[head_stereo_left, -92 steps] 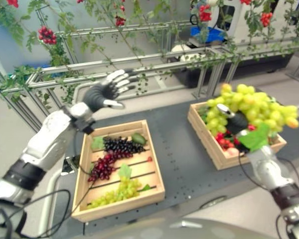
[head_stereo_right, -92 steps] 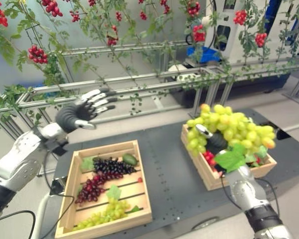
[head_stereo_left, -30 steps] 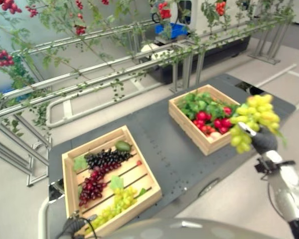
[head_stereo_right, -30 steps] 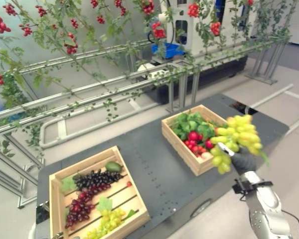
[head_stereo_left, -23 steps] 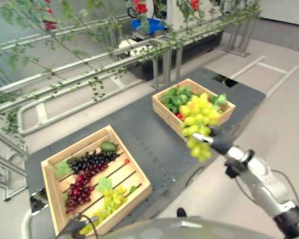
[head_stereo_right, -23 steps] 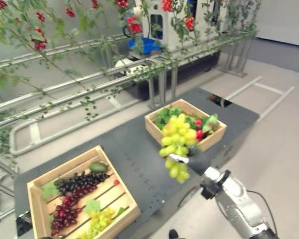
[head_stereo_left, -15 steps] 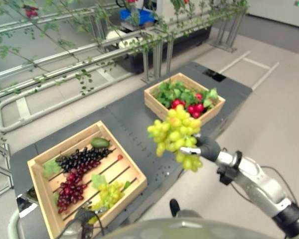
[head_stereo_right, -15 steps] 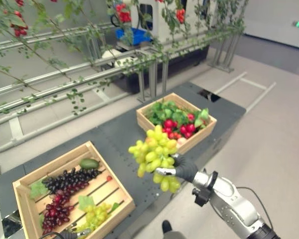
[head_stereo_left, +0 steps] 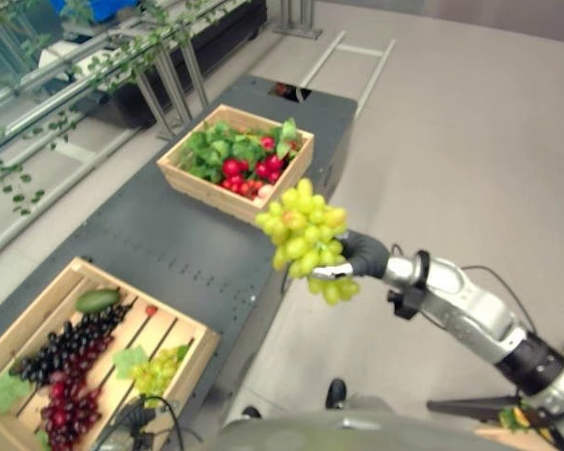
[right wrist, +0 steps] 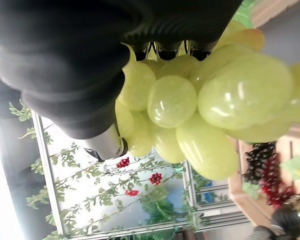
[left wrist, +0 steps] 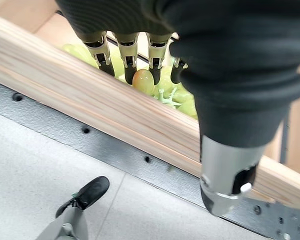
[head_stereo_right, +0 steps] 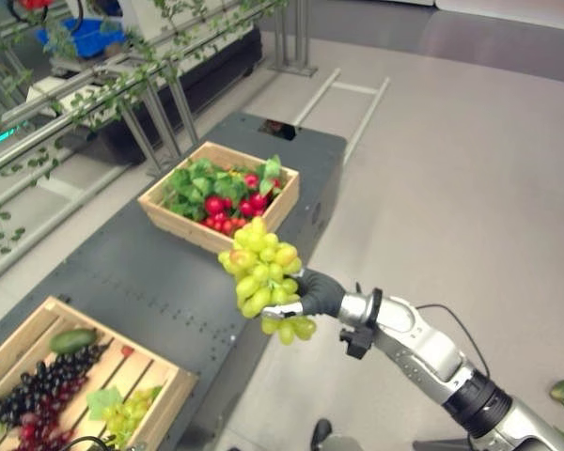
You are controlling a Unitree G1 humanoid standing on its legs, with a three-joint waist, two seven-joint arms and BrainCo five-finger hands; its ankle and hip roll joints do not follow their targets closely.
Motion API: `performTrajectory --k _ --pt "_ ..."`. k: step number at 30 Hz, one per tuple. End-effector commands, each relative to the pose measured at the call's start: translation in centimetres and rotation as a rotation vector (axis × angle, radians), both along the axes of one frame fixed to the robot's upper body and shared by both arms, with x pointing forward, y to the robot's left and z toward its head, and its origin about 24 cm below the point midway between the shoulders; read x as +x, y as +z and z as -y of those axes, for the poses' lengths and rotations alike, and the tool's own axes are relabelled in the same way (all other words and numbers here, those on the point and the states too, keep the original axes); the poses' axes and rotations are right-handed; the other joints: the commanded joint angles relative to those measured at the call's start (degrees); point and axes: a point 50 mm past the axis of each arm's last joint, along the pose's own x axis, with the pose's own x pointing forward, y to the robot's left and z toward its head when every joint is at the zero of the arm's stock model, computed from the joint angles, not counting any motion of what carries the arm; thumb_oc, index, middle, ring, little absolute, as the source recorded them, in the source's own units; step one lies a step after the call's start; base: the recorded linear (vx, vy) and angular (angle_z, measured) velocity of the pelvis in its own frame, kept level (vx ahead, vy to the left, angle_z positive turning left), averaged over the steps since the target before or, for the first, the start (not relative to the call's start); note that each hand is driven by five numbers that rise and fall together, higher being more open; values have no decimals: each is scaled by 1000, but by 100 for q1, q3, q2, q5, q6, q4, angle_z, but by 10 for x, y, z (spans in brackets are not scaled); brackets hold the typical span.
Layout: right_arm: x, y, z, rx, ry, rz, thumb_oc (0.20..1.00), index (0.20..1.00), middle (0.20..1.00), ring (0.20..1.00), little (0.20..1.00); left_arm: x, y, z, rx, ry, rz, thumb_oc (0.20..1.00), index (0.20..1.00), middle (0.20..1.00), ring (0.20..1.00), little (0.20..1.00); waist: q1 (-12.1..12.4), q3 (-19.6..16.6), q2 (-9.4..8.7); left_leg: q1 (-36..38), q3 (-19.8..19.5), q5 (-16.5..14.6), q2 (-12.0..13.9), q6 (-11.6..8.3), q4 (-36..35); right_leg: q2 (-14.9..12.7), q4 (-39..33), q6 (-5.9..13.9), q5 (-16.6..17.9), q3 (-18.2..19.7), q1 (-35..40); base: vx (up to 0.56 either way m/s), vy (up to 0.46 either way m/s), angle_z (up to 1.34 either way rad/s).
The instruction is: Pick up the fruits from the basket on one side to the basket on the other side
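Green grapes [head_stereo_left: 305, 233] fill our right hand [head_stereo_left: 362, 255], fingers curled round the bunch, held off the dark surface [head_stereo_left: 169, 246] edge over the floor. Our left hand [left wrist: 140, 30] hangs with relaxed fingers at the near basket [head_stereo_left: 183, 352]. Beyond stands the far basket [head_stereo_left: 197, 186].

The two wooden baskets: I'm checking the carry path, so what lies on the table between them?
Bare dark table top separates the near basket from the far basket in the eye views; the right hand holds the green grapes beyond the table edge.
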Motion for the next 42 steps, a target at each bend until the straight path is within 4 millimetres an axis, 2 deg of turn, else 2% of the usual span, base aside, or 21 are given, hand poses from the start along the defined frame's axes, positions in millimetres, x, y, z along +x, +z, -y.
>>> performTrajectory --k 1,2,3,5,9,10,11,12,13,15,16,18,19,20,21,22,24,33,35,37,42 --pt "-1 24 -22 209 72 59 200 200 200 200 200 23 3 6 -32 -61 55 1000 1000 1000 1000 1000 -11 -252 -209 -32 56 -302 -334 187 254 12 -530 569 343 312 171 67 -48 12" --pt "-2 25 -23 200 87 59 200 200 200 200 200 23 3 6 -32 -61 50 1000 1000 1000 1000 1000 -20 -289 -196 -8 75 -305 -318 172 261 36 -571 566 341 326 199 59 -66 3" --pt "2 33 -12 208 23 124 200 200 200 200 200 -16 -4 7 -49 -42 -11 1000 1000 1000 1000 1000 111 -253 -209 -78 48 -291 -267 129 384 26 -581 564 330 286 238 60 -68 1" --pt "2 30 0 192 -17 117 200 200 200 200 200 -25 -2 1 -33 -92 -51 1000 1000 1000 1000 1000 164 -214 -260 -230 -119 -311 -171 52 683 -4 -545 527 294 262 295 4 -106 4" --pt "-2 41 10 214 -37 165 200 200 200 200 200 -13 5 -10 9 -152 -38 1000 1000 1000 1000 1000 124 -72 -412 -525 -208 -488 178 -74 1828 19 -420 357 109 346 444 55 -160 52" --pt "-3 43 11 216 -39 172 200 200 200 200 200 -11 6 -13 20 -156 -36 1000 1000 1000 1000 1000 152 -3 -448 -682 -352 -382 377 -193 2433 116 -414 247 45 437 558 59 -139 -8" --pt "-3 43 11 216 -40 172 200 200 200 200 200 -11 6 -13 20 -156 -35 1000 1000 1000 1000 1000 153 -2 -443 -690 -356 -390 388 -196 2450 123 -416 244 45 435 559 3 -172 -15" --pt "-4 44 12 235 -39 168 200 200 200 200 200 -11 8 -17 31 -141 -33 1000 1000 1000 1000 1000 252 174 -563 -926 -777 115 422 -283 3147 172 -449 61 123 568 684 -35 -88 -36" --pt "-5 44 12 228 -36 167 200 200 200 200 200 -14 8 -18 27 -131 -36 1000 1000 1000 1000 1000 299 214 -616 -1066 -1149 213 206 -317 3377 161 -495 32 139 692 723 -19 -59 -50" --pt "-5 48 10 207 -4 183 200 200 200 200 200 -22 7 -19 21 -107 -42 1000 1000 1000 1000 1000 462 233 -593 -1303 -2053 -13 -455 -179 3230 245 -566 50 131 1083 766 49 67 -86" --pt "-5 48 11 210 0 180 200 200 200 200 200 -25 7 -19 20 -96 -45 1000 1000 1000 1000 1000 472 233 -595 -1447 -2260 -33 -597 -104 2971 247 -560 87 154 1211 762 74 99 -113" --pt "-5 51 9 203 20 182 200 200 200 200 200 -32 7 -21 19 -88 -54 1000 1000 1000 1000 1000 494 228 -587 -1509 -2511 -66 -531 -34 2581 262 -515 137 150 1372 759 81 107 -96" --pt "-2 56 9 188 33 212 200 200 200 200 200 -35 8 -23 20 -92 -58 1000 1000 1000 1000 1000 605 228 -549 -1521 -3118 -92 -687 21 1967 319 -424 198 124 1686 745 157 143 -78" --pt "-1 59 8 192 29 231 200 200 200 200 200 -40 8 -23 20 -89 -59 1000 1000 1000 1000 1000 779 225 -509 -1504 -3914 -26 -1059 48 1672 441 -380 223 104 1993 758 199 178 -101" --pt "1 62 6 205 40 246 200 200 200 200 200 -45 8 -22 15 -72 -57 1000 1000 1000 1000 1000 821 210 -464 -1402 -4393 60 -1171 47 1430 532 -275 234 67 2239 726 136 124 -118" --pt "1 63 6 210 39 257 200 200 200 200 200 -51 7 -21 5 -51 -61 1000 1000 1000 1000 1000 802 182 -438 -1262 -4513 -9 -1205 84 1341 577 -194 264 10 2393 678 115 112 -200" --pt "2 59 6 214 26 242 200 200 200 200 200 -56 4 -16 -13 -53 -77 1000 1000 1000 1000 1000 749 133 -422 -1008 -4262 69 -1059 81 1031 586 -155 255 -12 2511 668 84 117 -187" --pt "-2 46 3 238 -16 202 200 200 200 200 200 -71 7 -20 3 -96 -119 1000 1000 1000 1000 1000 683 -22 -422 -635 -3641 -27 -1069 354 612 396 -105 407 -2 2701 599 59 123 -46" --pt "-4 42 0 252 -14 188 200 200 200 200 200 -61 3 -11 -6 -114 -100 1000 1000 1000 1000 1000 628 -47 -409 -584 -3618 -50 -1080 374 570 387 -113 413 -2 2706 614 71 59 8" --pt "-2 37 -2 252 -36 170 200 200 200 200 200 -36 -1 0 -21 -102 -41 1000 1000 1000 1000 1000 509 -133 -374 -463 -3474 -68 -1058 400 445 373 -162 423 12 2756 641 84 68 10" --pt "-5 41 -5 241 -21 186 200 200 200 200 200 -31 -6 14 -36 -96 -32 1000 1000 1000 1000 1000 497 -232 -365 -414 -3298 -148 -1062 404 470 326 -295 495 115 2758 651 47 42 -8"
